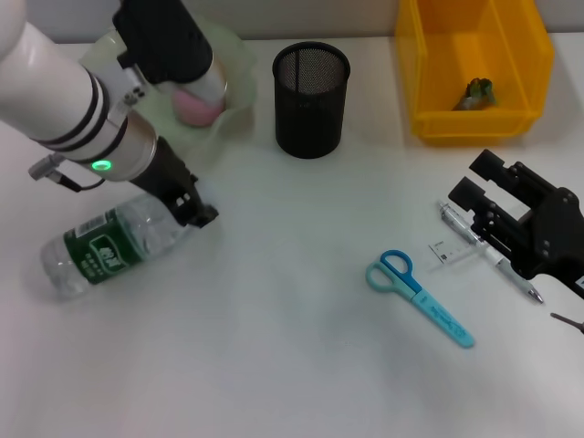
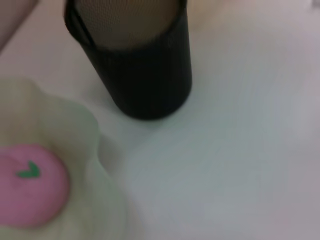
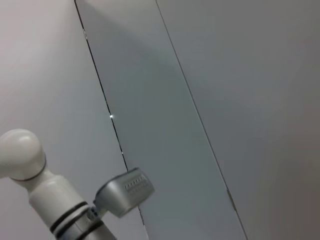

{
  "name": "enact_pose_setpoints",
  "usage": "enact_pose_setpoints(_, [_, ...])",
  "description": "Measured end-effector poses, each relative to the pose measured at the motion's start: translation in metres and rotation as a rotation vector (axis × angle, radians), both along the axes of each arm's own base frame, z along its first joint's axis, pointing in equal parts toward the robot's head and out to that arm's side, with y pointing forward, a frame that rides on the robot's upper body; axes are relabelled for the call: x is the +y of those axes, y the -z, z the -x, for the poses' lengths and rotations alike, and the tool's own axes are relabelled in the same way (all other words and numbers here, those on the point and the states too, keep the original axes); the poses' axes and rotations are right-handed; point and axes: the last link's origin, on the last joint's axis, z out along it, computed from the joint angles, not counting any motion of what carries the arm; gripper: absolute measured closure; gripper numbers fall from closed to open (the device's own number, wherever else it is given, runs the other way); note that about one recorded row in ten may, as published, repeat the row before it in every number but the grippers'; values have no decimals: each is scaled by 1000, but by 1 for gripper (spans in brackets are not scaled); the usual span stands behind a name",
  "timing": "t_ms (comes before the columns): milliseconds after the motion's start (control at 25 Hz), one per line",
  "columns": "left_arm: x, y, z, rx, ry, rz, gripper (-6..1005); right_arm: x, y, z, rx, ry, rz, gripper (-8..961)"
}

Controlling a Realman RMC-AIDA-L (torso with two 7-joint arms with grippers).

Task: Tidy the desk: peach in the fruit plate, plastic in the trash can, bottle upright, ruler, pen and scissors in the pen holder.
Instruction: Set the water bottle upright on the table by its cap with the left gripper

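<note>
A clear bottle [image 1: 108, 245] with a green label lies on its side at the left. My left gripper [image 1: 195, 212] is at its cap end, and the cap is hidden under it. A pink peach [image 1: 195, 107] sits in the pale green fruit plate [image 1: 235, 68]; both also show in the left wrist view, the peach [image 2: 30, 185] and the plate [image 2: 75, 125]. The black mesh pen holder [image 1: 311, 87] stands at the back centre. My right gripper [image 1: 478, 179] is open, high above the table. A small clear ruler [image 1: 453, 253] and blue scissors [image 1: 422, 297] lie nearby.
A yellow bin [image 1: 474, 119] at the back right holds a crumpled piece of plastic [image 1: 478, 92]. The pen holder stands at the top of the left wrist view [image 2: 140, 65]. A thin dark object [image 1: 568, 320] pokes in at the right edge. The right wrist view shows a wall and part of my left arm.
</note>
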Motion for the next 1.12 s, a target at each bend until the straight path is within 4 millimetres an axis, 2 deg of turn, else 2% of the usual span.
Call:
enact_pose_setpoints(160, [-3, -5, -11, -46, 6, -6, 557, 0, 0, -1, -1, 7, 0, 404])
enact_pose_setpoints(200, [-5, -9, -20, -82, 10, -4, 557, 0, 0, -1, -2, 9, 0, 404])
enact_pose_setpoints(320, [-5, -9, -20, -82, 10, -4, 558, 0, 1, -1, -1, 13, 2, 404])
enact_pose_setpoints(360, [-6, -22, -33, -132, 24, -45, 558, 0, 2, -1, 0, 14, 3, 404])
enact_pose_setpoints(480, [-9, -27, -36, -160, 29, -64, 558, 0, 2, -1, 3, 16, 6, 403])
enact_pose_setpoints(520, [-12, -36, -38, -213, 30, -86, 558, 0, 3, -1, 2, 16, 5, 403])
enact_pose_setpoints(680, [-14, -40, -37, -236, 27, -95, 559, 0, 3, 0, 2, 15, 6, 402])
enact_pose_setpoints(720, [-17, -49, -34, -285, 14, -122, 559, 1, 3, 0, 2, 15, 6, 402])
enact_pose_setpoints(880, [-19, -56, -32, -320, 13, -144, 558, 3, 3, 0, -2, 15, 7, 403])
enact_pose_setpoints(920, [-21, -65, -29, -357, 7, -174, 557, 4, 4, 1, -3, 15, 8, 403])
enact_pose_setpoints(1120, [-23, -72, -21, -380, -10, -208, 556, 6, 5, 2, -5, 18, 11, 403])
